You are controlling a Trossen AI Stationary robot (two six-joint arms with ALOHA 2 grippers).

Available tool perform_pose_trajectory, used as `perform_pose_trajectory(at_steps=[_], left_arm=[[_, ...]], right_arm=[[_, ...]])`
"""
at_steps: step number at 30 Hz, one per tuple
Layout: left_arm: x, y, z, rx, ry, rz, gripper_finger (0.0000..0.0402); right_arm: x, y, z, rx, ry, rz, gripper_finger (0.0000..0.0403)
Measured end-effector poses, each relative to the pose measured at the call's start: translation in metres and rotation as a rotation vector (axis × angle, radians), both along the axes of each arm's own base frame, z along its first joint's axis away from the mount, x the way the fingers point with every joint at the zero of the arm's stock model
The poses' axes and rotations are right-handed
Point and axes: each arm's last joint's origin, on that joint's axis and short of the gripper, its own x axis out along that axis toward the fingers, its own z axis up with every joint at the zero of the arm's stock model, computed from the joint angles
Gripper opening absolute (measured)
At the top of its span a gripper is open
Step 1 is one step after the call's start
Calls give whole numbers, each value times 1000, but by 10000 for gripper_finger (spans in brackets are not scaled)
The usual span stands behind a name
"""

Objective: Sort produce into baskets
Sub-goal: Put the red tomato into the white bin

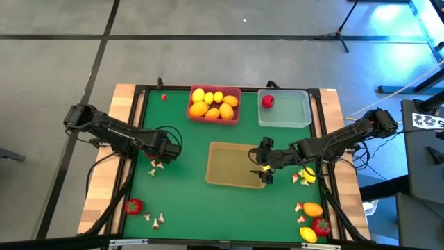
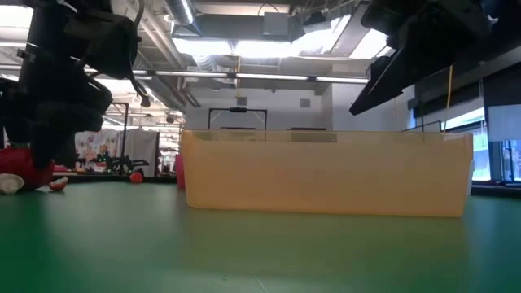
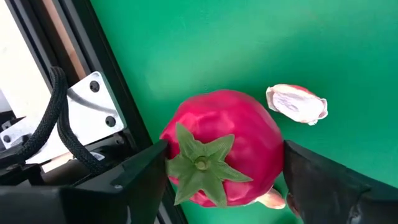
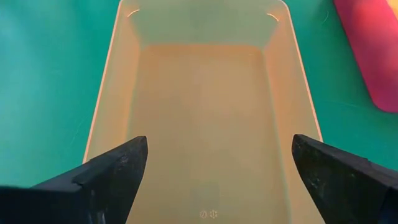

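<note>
Two grippers busy: left gripper (image 3: pixel 224 180) straddles a red fruit (image 3: pixel 221 146), fingers narrowing without clamping yet; right gripper (image 4: pixel 217 168) hangs wide-open over the tan basket (image 4: pixel 205 118).

Three baskets (image 1: pixel 225 165), seven lemons (image 1: pixel 214 105) in one.

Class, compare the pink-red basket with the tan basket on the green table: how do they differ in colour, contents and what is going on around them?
Colour: the pink-red basket is rosy; the tan basket is yellowish.
Contents: the pink-red basket is filled with yellow and orange lemons; the tan basket shows a bare floor.
Surroundings: no arm is near the pink-red basket, whereas the right gripper hangs open over the tan basket's edge.
Both are shallow rectangular trays on the green table.
</note>
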Motion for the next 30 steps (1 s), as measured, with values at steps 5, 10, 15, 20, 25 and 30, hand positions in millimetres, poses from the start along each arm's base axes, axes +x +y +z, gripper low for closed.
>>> perform_pose_trajectory(at_steps=[5,10,15,20,25,30], left_arm=[[1,0,1,-10,9,-34,248],[5,0,12,-15,25,-83,240],[12,-1,24,-12,-3,-140,241],[23,-2,36,0,-66,-188,240],[37,-2,49,42,-173,-256,240],[57,-4,59,84,-337,-362,240]], right_arm=[[0,0,0,-1,1,1,395],[1,0,1,2,-9,2,395],[1,0,1,2,-8,2,395],[1,0,1,0,-8,3,395],[0,0,10,-35,43,20,395],[-3,-2,12,-89,98,-7,395]])
